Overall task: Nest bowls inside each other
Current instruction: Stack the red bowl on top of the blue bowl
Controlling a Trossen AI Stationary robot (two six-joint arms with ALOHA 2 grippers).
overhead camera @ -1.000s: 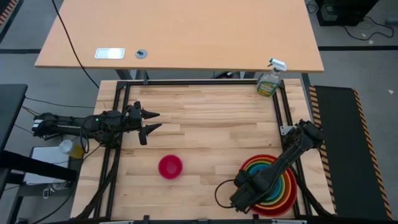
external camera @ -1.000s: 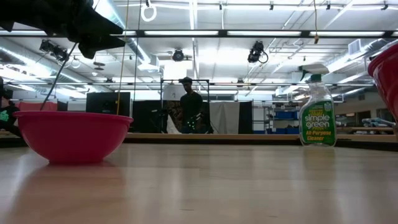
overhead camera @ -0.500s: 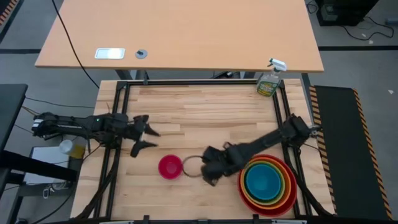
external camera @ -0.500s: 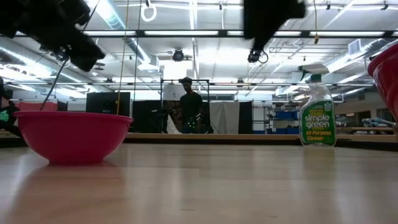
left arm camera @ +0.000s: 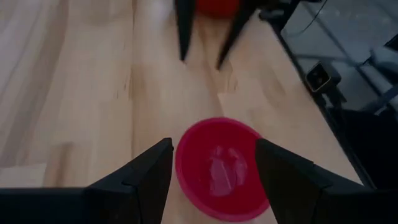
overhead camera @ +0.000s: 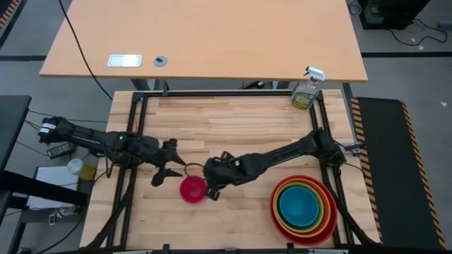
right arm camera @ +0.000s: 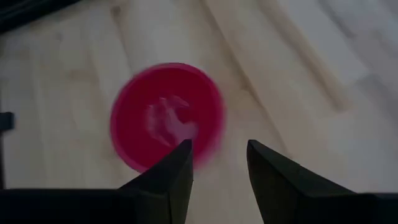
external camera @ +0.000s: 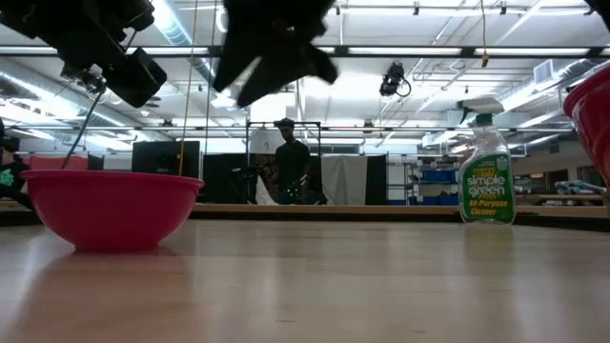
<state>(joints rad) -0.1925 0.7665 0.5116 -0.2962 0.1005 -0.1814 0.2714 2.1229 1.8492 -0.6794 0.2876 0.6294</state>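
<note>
A small pink bowl (overhead camera: 193,189) stands upright on its base on the wooden table, left of middle and near the front; it also shows as the pink bowl (left arm camera: 221,168) and the pink bowl (right arm camera: 166,115) in the wrist views. At the near right, the red, orange, green and blue bowls sit nested in one stack (overhead camera: 304,207). My left gripper (overhead camera: 168,164) hangs open above the table just left of the pink bowl. My right gripper (overhead camera: 210,185) hangs open just right of it. In the low view both stand well above the bowl's rim (external camera: 112,178).
A green spray bottle (overhead camera: 305,92) stands at the table's far right corner. A black frame (overhead camera: 212,94) runs around the tabletop. Bare wood lies between the pink bowl and the stack. A person (external camera: 293,162) stands far off in the room behind.
My right gripper has swung from above the nested stack toward the table's left, turning as it went, and now hangs beside the pink bowl. My left gripper has tipped downward and moved toward the pink bowl. The bowls have stayed where they were.
</note>
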